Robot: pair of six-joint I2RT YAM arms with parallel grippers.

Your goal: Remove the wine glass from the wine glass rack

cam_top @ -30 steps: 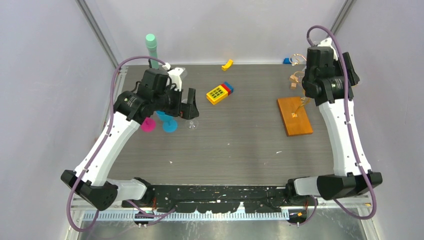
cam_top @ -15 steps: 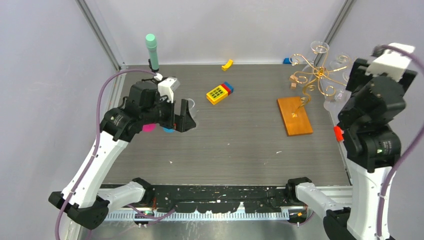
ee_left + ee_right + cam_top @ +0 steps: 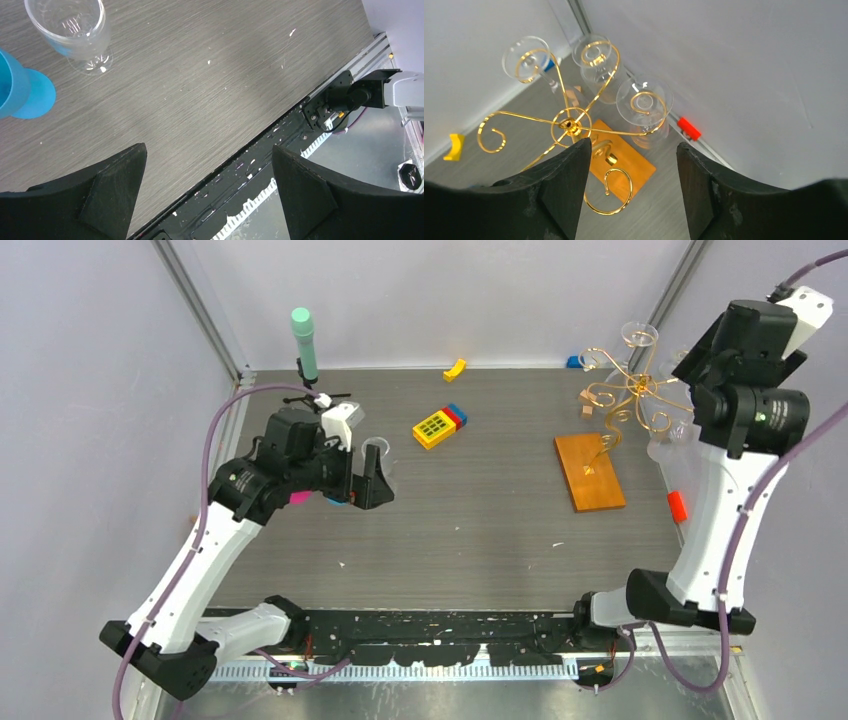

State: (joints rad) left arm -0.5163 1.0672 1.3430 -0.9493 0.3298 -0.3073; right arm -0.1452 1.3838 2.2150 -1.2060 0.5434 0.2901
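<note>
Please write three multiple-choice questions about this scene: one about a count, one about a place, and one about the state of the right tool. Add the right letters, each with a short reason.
1. How many wine glasses hang on the wine glass rack?
A. one
B. three
C. five

2. Where is the clear glass in the left wrist view?
A. hanging on the rack
B. upright on the table, next to a blue goblet
C. lying on its side on the table

3. What is the state of the right tool?
A. shut on a glass
B. shut on the rack's wire
C. open and empty, above the rack

Answers:
1 B, three clear bowls show under the gold spirals.
2 B, its foot rests on the grey tabletop.
3 C, its fingers stand wide apart and grip nothing.
</note>
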